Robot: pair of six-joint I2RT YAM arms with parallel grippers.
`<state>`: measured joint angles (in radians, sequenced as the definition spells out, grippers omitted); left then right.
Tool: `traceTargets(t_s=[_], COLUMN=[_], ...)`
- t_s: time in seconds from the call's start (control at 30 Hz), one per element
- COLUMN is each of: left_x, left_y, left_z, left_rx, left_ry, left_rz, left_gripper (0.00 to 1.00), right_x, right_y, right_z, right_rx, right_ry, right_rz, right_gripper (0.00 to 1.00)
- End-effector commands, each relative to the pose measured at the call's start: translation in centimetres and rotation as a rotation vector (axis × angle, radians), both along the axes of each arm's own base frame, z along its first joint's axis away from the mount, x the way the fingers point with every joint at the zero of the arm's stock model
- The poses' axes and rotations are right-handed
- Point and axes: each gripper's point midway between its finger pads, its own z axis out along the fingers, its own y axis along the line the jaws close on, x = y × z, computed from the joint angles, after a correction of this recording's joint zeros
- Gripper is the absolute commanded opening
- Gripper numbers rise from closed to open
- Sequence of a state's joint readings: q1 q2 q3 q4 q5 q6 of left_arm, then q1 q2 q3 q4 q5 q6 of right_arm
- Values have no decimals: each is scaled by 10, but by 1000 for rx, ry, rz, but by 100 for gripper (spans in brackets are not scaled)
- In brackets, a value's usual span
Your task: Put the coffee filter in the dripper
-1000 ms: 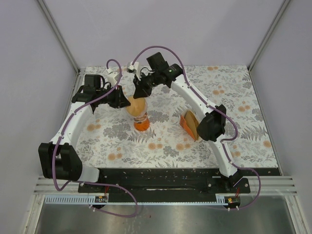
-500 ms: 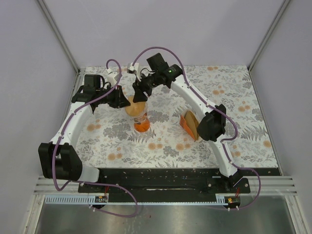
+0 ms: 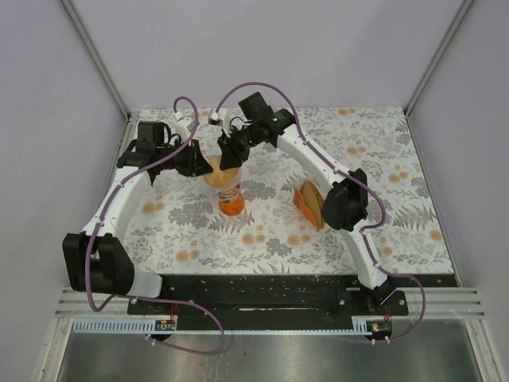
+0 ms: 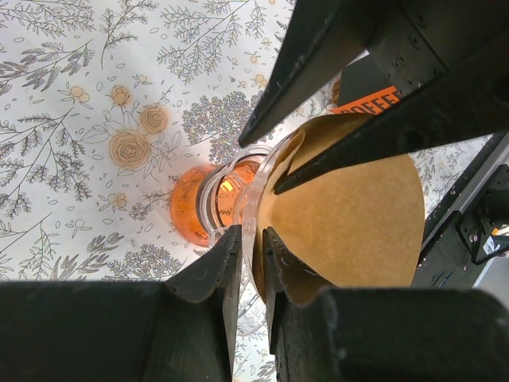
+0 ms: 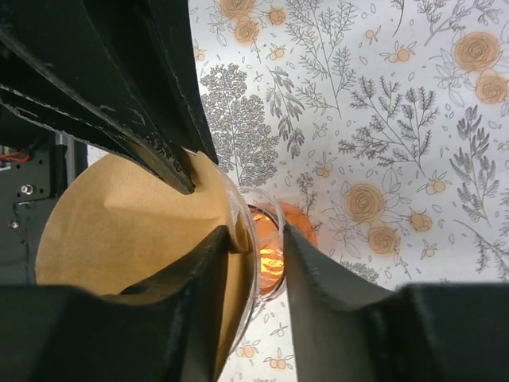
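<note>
Left wrist: see filter (image 4: 350,215) seated in dripper (image 4: 199,208) funnel, rim and paper pinched in near-closed left gripper (image 4: 250,248); note right gripper (image 5: 258,248) half open astride rim, holding nothing. Lift right straight up, avoid dragging paper, free left last

The tablecloth (image 3: 398,159) is white, printed with grey leafy sprigs and pale orange roses. The coffee filter (image 4: 350,215) is plain light brown, and the dripper (image 4: 187,219) is clear glass over a glowing orange base. The holder (image 3: 305,199) looks orange. The arms (image 3: 314,163) are white with black joints, and their cables (image 3: 254,83) are purple.
</note>
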<state>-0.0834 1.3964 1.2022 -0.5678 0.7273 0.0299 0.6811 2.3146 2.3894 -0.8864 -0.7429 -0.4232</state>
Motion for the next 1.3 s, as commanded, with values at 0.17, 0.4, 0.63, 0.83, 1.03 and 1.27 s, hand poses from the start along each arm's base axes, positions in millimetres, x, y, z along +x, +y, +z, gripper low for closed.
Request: traceTargets(t_s=[0.17, 0.4, 0.63, 0.83, 1.03, 1.27], left_x=[7, 7, 7, 8, 8, 8], left_y=[-1, -1, -1, -2, -2, -2], left_z=[10, 10, 9, 10, 9, 8], left_rx=[-4, -6, -6, -8, -10, -8], left_ry=[-49, -47, -45, -44, -42, -37], left_rz=[-14, -16, -13, -15, -17, -16], left_gripper=[19, 19, 19, 19, 20, 19], right_x=[2, 4, 3, 0, 2, 2], right_y=[0, -1, -2, 2, 4, 3], right_z=[13, 18, 17, -3, -5, 2], right_rx=[32, 28, 21, -33, -27, -20], right_ry=[-26, -52, -39, -24, -15, -47], right_rz=[8, -2, -11, -14, -18, -9], right_gripper=[13, 23, 63, 61, 34, 6])
